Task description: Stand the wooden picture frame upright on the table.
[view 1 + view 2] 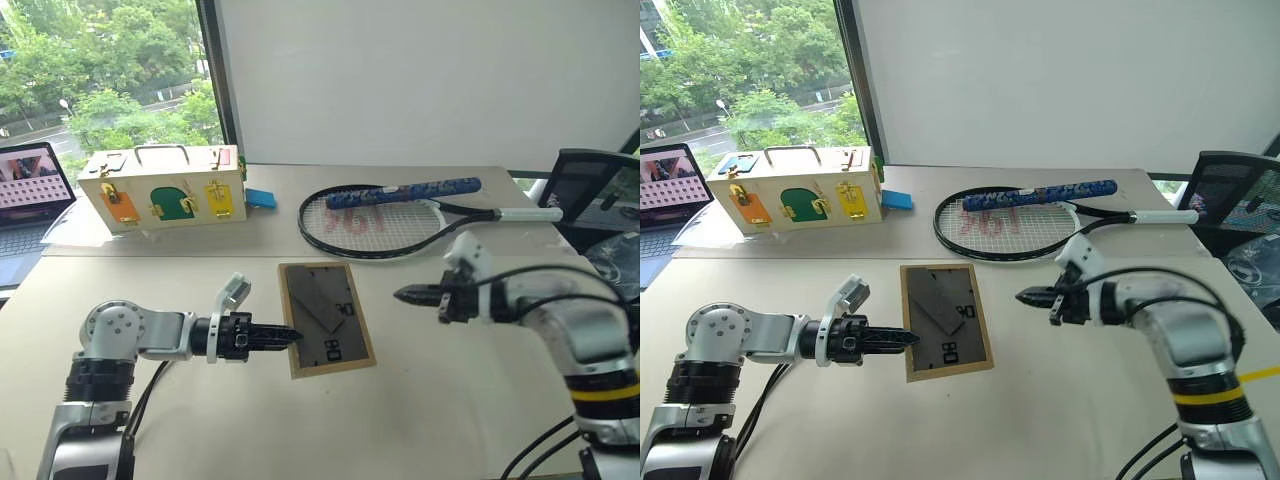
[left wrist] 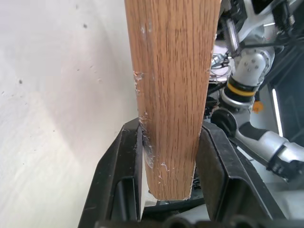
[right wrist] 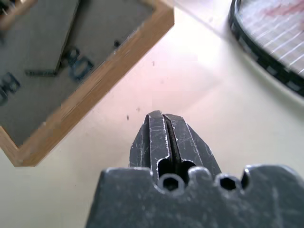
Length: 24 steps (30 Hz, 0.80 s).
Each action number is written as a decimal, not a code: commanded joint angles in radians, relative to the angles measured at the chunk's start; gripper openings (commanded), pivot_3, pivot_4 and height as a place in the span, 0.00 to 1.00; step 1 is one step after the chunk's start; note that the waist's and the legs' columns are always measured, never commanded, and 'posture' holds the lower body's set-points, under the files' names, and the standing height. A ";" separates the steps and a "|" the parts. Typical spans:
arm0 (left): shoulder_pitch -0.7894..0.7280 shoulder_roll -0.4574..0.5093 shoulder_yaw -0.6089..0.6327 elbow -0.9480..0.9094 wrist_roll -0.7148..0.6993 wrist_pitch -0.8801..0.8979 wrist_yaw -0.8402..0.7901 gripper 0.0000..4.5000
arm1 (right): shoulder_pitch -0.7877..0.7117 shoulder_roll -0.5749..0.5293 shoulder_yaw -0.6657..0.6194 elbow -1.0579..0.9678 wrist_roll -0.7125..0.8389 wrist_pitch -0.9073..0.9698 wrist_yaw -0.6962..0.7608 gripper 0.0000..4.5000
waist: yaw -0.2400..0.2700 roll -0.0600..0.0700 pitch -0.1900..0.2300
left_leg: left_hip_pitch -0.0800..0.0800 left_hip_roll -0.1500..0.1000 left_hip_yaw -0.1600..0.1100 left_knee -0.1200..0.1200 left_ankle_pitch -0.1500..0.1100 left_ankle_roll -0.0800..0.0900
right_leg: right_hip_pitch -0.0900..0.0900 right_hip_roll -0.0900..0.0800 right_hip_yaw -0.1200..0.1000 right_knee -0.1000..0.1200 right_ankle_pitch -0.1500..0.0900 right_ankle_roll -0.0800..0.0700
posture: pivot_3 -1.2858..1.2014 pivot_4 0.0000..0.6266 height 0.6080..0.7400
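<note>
Here, the labelled parts of the scene:

Frame: lies near the middle of the bench, close to the front edge, dark back up with the fold-out stand and black markings showing. Its left side is pinched, and it appears slightly tilted rather than flat; whether the far side rests on the bench cannot be told.

Left end effector: closed on the frame's left rail. In the left wrist view the light-wood edge sits between the two black fingers. Judged purpose: a grip on one long side gives a hinge line about which the frame can be raised.

Left arm pose: forearm nearly level, reaching rightward along the front edge, end effector pointing slightly downward at the frame.

Right end effector: fingers pressed together, holding nothing, above the bench just beside the frame's right side and apart from it.

Right arm pose: elbow out towards the right edge, wrist turned inward and tilted down. Judged purpose: clear of the frame, yet near enough to steady it or open the stand.

Racket: beyond the seam, well apart from the frame.

Latch box: towards the far left corner, not involved.

Task stage: frame not yet upright; stand seemingly folded.
</note>
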 commanded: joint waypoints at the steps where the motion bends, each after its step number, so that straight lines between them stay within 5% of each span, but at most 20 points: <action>1: -0.080 0.004 -0.031 -0.006 0.046 -0.014 -0.113 0.25 | -0.087 -0.024 -0.042 -0.057 0.157 0.123 0.063 0.24 | 0.000 0.000 0.000 | 0.000 0.000 0.000 -0.001 0.000 0.000 | 0.000 0.000 0.000 -0.001 0.000 0.000 | 0.52 0.24 1.00; 11: -0.134 0.001 -0.167 -0.013 0.208 -0.085 -0.325 0.25 | -0.171 0.161 0.135 -0.054 0.153 0.097 -0.014 0.98 | -0.001 0.000 0.001 | -0.005 0.000 -0.001 -0.004 0.001 -0.001 | -0.006 0.000 -0.001 0.000 0.000 -0.001 | 0.52 0.24 1.00; 17: -0.155 -0.009 -0.199 0.007 0.278 -0.114 -0.402 0.25 | -0.161 0.151 0.277 -0.068 0.036 0.003 0.009 0.99 | 0.012 0.000 0.001 | -0.008 0.000 -0.001 -0.004 0.001 -0.001 | -0.009 0.000 -0.001 0.001 0.000 -0.001 | 0.52 0.24 1.00; 24: -0.170 -0.013 -0.214 0.041 0.345 -0.141 -0.463 0.25 | -0.129 0.153 0.196 -0.149 0.123 -0.019 0.042 0.99 | 0.021 0.000 0.001 | -0.008 0.000 -0.001 -0.005 0.001 -0.002 | -0.010 0.000 -0.001 0.002 0.000 -0.001 | 0.52 0.24 1.00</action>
